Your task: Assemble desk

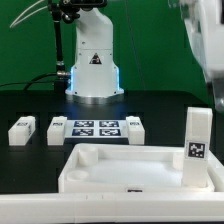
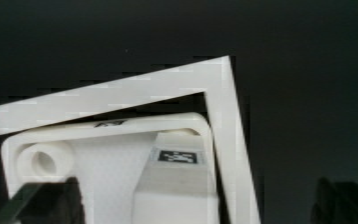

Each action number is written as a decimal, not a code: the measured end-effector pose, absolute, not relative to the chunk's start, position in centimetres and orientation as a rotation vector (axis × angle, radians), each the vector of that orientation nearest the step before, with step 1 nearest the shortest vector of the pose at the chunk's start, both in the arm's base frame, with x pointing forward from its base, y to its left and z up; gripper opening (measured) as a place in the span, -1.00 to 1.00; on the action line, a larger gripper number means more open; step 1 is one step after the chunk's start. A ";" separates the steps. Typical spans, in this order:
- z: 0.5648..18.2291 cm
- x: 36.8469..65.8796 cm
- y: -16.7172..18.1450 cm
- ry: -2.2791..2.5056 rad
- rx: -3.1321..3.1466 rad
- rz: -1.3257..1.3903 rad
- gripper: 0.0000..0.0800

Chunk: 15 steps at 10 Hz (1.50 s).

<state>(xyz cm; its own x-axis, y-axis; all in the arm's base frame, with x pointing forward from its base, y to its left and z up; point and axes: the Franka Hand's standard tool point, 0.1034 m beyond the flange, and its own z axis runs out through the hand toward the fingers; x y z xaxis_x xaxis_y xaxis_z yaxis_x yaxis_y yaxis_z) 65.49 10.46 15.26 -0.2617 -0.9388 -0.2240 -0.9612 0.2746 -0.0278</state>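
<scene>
Desk top [image 1: 110, 178] has one leg [image 1: 197, 132] standing in a corner socket; three legs [image 1: 21, 130] [image 1: 56, 129] [image 1: 135, 129] lie loose on the worktop [image 1: 30, 165] by the marker board [image 1: 95, 128]; hand [image 2: 179, 205] spread apart, empty.

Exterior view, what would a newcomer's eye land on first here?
The wide white desk top fills the foreground, with one leg standing upright at its near corner on the exterior view's right. Behind it, three loose legs lie flat beside the marker board, in front of the arm's blue-lit base.
</scene>
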 end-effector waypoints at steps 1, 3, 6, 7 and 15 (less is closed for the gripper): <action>14.9 65.5 10.4 2.345 -1.774 0.164 0.62; 14.8 65.4 10.6 2.346 -1.778 0.165 0.62; 14.8 65.4 10.7 2.338 -1.789 0.165 0.62; 15.4 65.2 11.4 2.290 -1.841 0.161 0.62; 15.8 61.1 13.3 1.769 -2.344 0.132 0.62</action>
<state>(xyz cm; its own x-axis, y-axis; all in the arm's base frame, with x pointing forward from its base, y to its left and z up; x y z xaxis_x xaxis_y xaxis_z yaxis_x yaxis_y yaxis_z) 61.13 13.26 15.82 0.2787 -0.9411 -0.1916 -0.9591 -0.2624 -0.1064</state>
